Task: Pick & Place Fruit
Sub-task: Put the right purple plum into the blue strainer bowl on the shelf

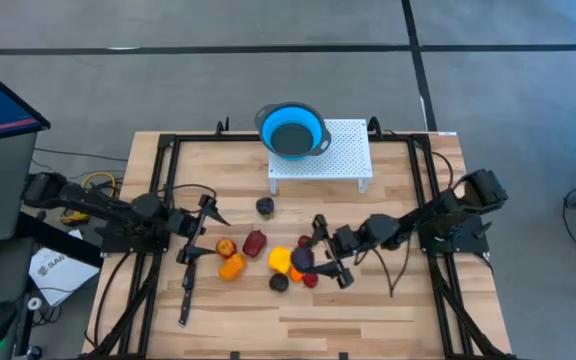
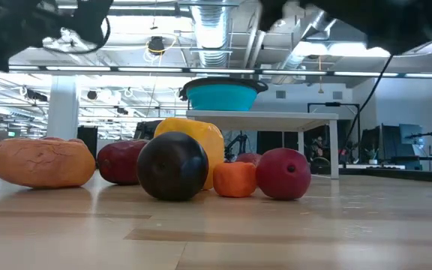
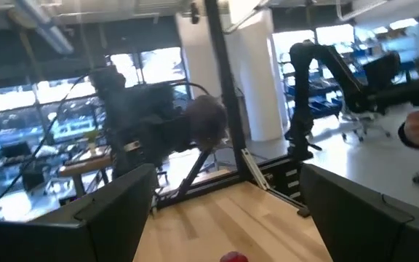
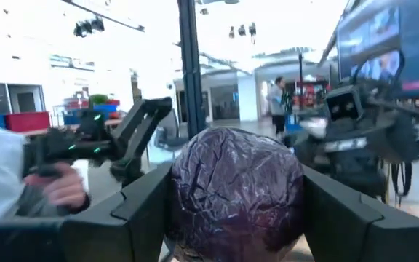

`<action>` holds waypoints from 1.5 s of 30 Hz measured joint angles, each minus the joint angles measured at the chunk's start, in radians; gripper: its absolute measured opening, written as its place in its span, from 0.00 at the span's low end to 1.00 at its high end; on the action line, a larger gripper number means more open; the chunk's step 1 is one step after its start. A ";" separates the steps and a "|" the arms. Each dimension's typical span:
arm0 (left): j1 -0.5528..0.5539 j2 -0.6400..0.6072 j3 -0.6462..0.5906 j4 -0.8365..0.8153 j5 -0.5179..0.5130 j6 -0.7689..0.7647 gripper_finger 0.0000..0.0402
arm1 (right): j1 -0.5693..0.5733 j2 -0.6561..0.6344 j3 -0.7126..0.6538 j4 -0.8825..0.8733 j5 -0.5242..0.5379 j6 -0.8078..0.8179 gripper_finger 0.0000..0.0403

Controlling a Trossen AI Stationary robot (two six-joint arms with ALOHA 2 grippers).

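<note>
The bowl (image 1: pixel 292 131) is bright blue with a grey inside; it sits on a white stand (image 1: pixel 343 152) dotted with small holes; the table (image 1: pixel 298 320) is pale wood in lengthwise planks, framed by black rails; both arms are dark, near black. Among the fruit, one at the left is orange (image 2: pixel 42 161) with fine crackle lines; beside it a dark red one (image 2: pixel 122 161); nearer, a glossy near-black one (image 2: pixel 172 166); behind it a yellow one (image 2: pixel 195 136); then a small bright orange one (image 2: pixel 235 179) and a red one (image 2: pixel 283 173); the purple fruit (image 4: pixel 235 193) between the right arm's dark fingers is wrinkled and shiny.
</note>
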 joint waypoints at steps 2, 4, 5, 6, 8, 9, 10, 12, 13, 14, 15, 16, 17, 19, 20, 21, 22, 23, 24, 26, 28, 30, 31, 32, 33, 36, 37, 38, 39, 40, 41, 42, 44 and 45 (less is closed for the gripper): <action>-0.039 0.064 0.050 0.002 0.001 0.066 0.84 | -0.024 0.058 0.059 0.009 -0.017 0.000 0.61; -0.071 0.125 0.100 0.001 0.016 0.140 0.84 | -0.044 0.122 0.112 0.049 -0.026 0.008 0.61; -0.082 0.153 0.127 0.001 0.030 0.171 0.84 | -0.055 0.149 0.134 0.070 -0.039 0.010 0.61; -0.092 0.177 0.152 0.001 0.039 0.196 0.84 | -0.065 0.173 0.147 0.095 -0.049 0.012 0.61; -0.098 0.218 0.201 0.001 0.048 0.216 0.84 | -0.082 0.213 0.170 0.148 -0.057 0.023 0.61; -0.100 0.235 0.223 0.002 0.048 0.212 0.84 | -0.089 0.236 0.175 0.190 -0.058 0.033 0.61; -0.100 0.251 0.244 0.003 0.046 0.206 0.84 | -0.096 0.256 0.179 0.232 -0.058 0.044 0.61; -0.100 0.285 0.276 0.000 0.028 0.200 0.84 | -0.108 0.287 0.180 0.292 -0.057 0.070 0.61; -0.100 0.306 0.290 -0.005 0.013 0.213 0.84 | -0.112 0.294 0.185 0.286 -0.046 0.079 0.61; -0.103 0.325 0.299 -0.014 0.001 0.236 0.84 | -0.116 0.295 0.189 0.256 -0.025 0.085 0.61; -0.106 0.345 0.310 -0.027 -0.012 0.269 0.84 | -0.119 0.296 0.193 0.251 -0.007 0.094 0.61; -0.111 0.368 0.322 -0.040 -0.027 0.308 0.84 | -0.120 0.302 0.200 0.261 0.004 0.103 0.61; -0.118 0.388 0.332 -0.052 -0.046 0.339 0.84 | -0.120 0.312 0.211 0.276 0.009 0.110 0.61; -0.131 0.422 0.355 -0.079 -0.089 0.372 0.85 | -0.119 0.324 0.211 0.288 0.009 0.115 0.61; -0.135 0.437 0.368 -0.094 -0.122 0.374 0.86 | -0.119 0.325 0.211 0.286 0.009 0.114 0.61; -0.140 0.445 0.374 -0.100 -0.155 0.383 0.87 | -0.118 0.324 0.211 0.287 0.010 0.113 0.61; -0.147 0.448 0.378 -0.102 -0.182 0.395 0.88 | -0.118 0.322 0.211 0.287 0.011 0.115 0.61; -0.154 0.453 0.384 -0.101 -0.210 0.418 0.89 | -0.119 0.322 0.211 0.290 0.010 0.117 0.61; -0.160 0.455 0.387 -0.102 -0.229 0.452 0.90 | -0.119 0.321 0.211 0.290 0.008 0.117 0.61; -0.173 0.449 0.390 -0.112 -0.253 0.510 0.93 | -0.119 0.321 0.212 0.288 0.011 0.117 0.61; -0.184 0.437 0.393 -0.097 -0.272 0.556 0.95 | -0.119 0.322 0.212 0.273 0.010 0.117 0.61; -0.190 0.426 0.394 -0.096 -0.298 0.574 0.97 | -0.119 0.322 0.211 0.275 0.011 0.117 0.61; -0.190 0.426 0.394 -0.096 -0.305 0.575 0.98 | -0.118 0.322 0.211 0.277 0.011 0.117 0.61; -0.188 0.427 0.394 -0.101 -0.305 0.576 0.99 | -0.118 0.322 0.211 0.276 0.011 0.117 0.61; -0.188 0.427 0.394 -0.102 -0.305 0.576 0.99 | -0.118 0.322 0.211 0.275 0.011 0.117 0.61; -0.188 0.427 0.394 -0.097 -0.287 0.576 0.99 | -0.118 0.322 0.211 0.276 0.012 0.117 0.61; -0.188 0.427 0.394 -0.097 -0.276 0.575 0.99 | -0.119 0.322 0.211 0.275 0.012 0.117 0.61; -0.188 0.427 0.394 -0.093 -0.263 0.576 0.99 | -0.119 0.322 0.211 0.276 0.012 0.117 0.61; -0.189 0.427 0.394 -0.089 -0.250 0.582 0.99 | -0.118 0.322 0.211 0.277 0.012 0.117 0.61; -0.188 0.427 0.394 -0.086 -0.241 0.597 0.99 | -0.118 0.322 0.211 0.277 0.012 0.117 0.61; -0.185 0.427 0.393 -0.083 -0.243 0.612 0.99 | -0.118 0.322 0.211 0.276 0.012 0.117 0.61; -0.183 0.427 0.393 -0.080 -0.263 0.615 0.99 | -0.118 0.322 0.211 0.277 0.012 0.117 0.61; -0.176 0.436 0.393 -0.072 -0.322 0.633 0.99 | -0.118 0.322 0.211 0.281 0.013 0.117 0.61; -0.173 0.441 0.393 -0.072 -0.358 0.657 0.99 | -0.118 0.322 0.211 0.281 0.013 0.117 0.61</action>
